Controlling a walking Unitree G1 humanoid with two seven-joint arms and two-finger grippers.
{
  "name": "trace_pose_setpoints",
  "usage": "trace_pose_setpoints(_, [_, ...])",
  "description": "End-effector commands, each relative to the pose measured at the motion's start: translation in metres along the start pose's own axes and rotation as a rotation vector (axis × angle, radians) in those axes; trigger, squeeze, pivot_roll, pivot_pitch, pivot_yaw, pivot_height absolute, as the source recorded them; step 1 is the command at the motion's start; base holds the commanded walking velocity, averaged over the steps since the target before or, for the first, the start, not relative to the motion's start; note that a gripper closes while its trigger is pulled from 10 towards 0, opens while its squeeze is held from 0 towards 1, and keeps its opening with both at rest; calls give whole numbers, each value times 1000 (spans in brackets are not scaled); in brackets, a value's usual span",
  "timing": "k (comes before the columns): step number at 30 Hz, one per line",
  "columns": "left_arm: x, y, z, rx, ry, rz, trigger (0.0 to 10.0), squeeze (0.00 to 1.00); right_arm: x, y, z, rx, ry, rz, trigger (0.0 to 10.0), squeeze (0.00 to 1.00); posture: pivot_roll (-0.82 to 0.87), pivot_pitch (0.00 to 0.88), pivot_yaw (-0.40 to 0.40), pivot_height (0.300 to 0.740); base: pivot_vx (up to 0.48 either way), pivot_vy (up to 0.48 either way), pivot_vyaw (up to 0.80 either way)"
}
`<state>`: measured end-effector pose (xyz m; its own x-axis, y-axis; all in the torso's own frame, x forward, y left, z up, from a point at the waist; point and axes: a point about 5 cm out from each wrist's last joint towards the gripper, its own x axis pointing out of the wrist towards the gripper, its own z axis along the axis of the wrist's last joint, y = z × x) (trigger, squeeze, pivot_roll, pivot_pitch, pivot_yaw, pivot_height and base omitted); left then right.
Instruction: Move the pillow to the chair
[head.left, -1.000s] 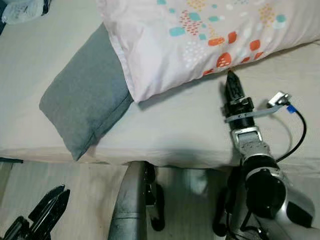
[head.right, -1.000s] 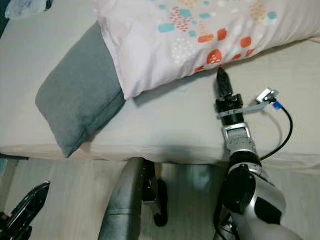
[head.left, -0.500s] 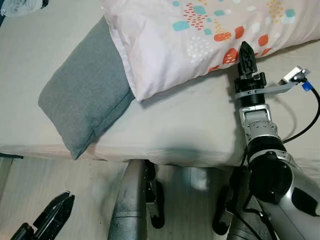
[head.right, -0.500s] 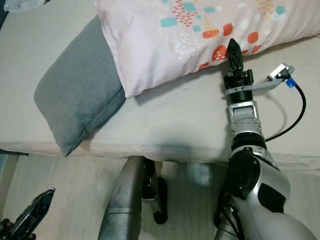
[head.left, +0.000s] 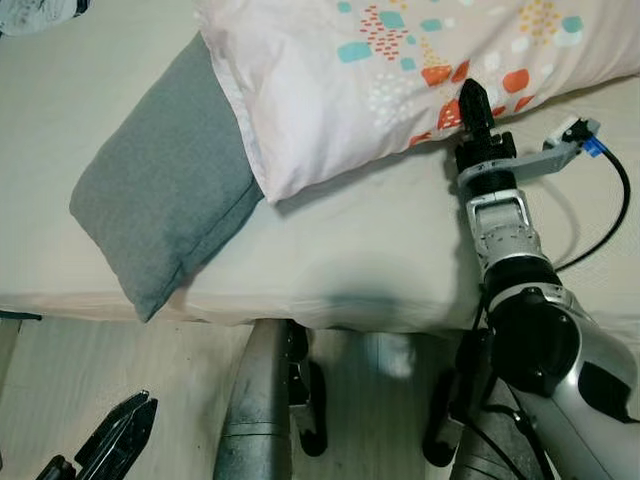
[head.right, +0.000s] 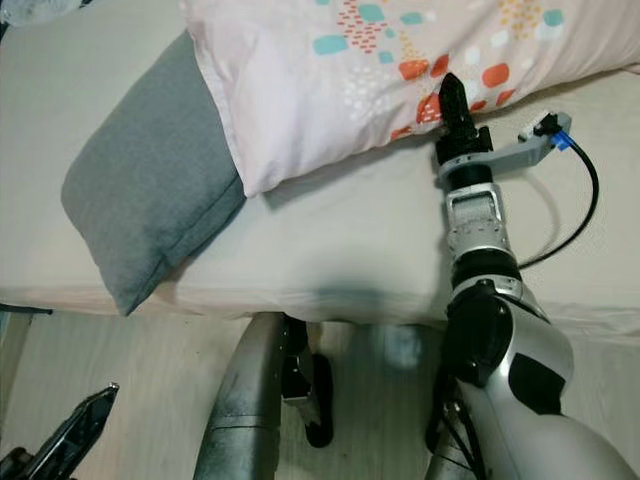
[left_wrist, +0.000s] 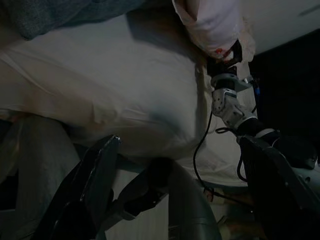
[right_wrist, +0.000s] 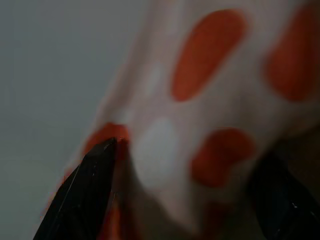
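The right gripper (head.left: 473, 100) reaches over the bed, its black fingers spread to either side of the near edge of the pillow (head.left: 400, 70); in the right wrist view the orange-dotted fabric (right_wrist: 200, 115) bulges between the two fingers (right_wrist: 85, 195), touching at least the one on the side of the pale sheet. The pillow, pale pink with orange, teal and white spots, lies on the bed (head.left: 340, 250) and overlaps one end of a grey cushion (head.left: 165, 190) that sits beside it, toward the robot's left. A black cable (head.left: 605, 230) loops from the right wrist across the cream sheet. The mattress edge runs across the head views, with light wood-look floor (head.left: 60, 380) below it. The left gripper (head.left: 120, 445) hangs low over that floor, fingers parted, as its wrist view shows.
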<state>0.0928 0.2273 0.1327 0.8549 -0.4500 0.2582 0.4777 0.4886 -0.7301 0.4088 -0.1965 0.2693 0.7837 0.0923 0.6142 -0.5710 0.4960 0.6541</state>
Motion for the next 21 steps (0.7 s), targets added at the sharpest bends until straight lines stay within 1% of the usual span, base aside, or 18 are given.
trace_pose_setpoints(1, [-10, 1, 0, -7, 18, 58, 10000, 0, 3, 7, -12, 42, 24, 49, 10000, 0, 300, 630, 294, 561, 0, 0, 0])
trace_pose_setpoints(2, [-11, 1, -1, -10, 20, 65, 10000, 0, 10, 15, -11, 34, 21, 78, 10000, 0, 300, 630, 294, 561, 0, 0, 0])
trace_pose_setpoints(5, [-12, 1, -2, -14, 20, 69, 10000, 0, 16, 21, -8, 18, -5, 85, 10000, 0, 294, 632, 291, 561, 0, 0, 0])
trace_pose_setpoints(6, [-12, 1, -2, -16, 18, 69, 10000, 0, 16, 22, -7, 23, -13, 86, 0, 0, 292, 633, 288, 561, 0, 0, 0])
trace_pose_setpoints(9, [-11, 1, -3, -18, 17, 67, 10000, 0, 17, 23, -5, 22, -20, 94, 0, 0, 287, 633, 282, 561, 0, 0, 0])
trace_pose_setpoints(14, [-7, 3, -5, -20, 12, 64, 10000, 0, 16, 23, 3, 33, -50, 148, 0, 0, 280, 628, 278, 561, 0, 0, 0])
trace_pose_setpoints(16, [-6, 4, -5, -19, 9, 63, 10000, 0, 14, 21, 7, 52, -66, 153, 0, 0, 279, 627, 278, 561, 0, 0, 0])
trace_pose_setpoints(19, [-6, 4, -5, -19, 7, 62, 10000, 0, 11, 17, 8, 54, -65, 141, 0, 0, 276, 624, 275, 561, 0, 0, 0])
trace_pose_setpoints(21, [-5, 6, -8, -22, 10, 63, 10000, 0, 2, 9, 1, 35, -33, 101, 0, 0, 262, 611, 263, 561, 0, 0, 0])
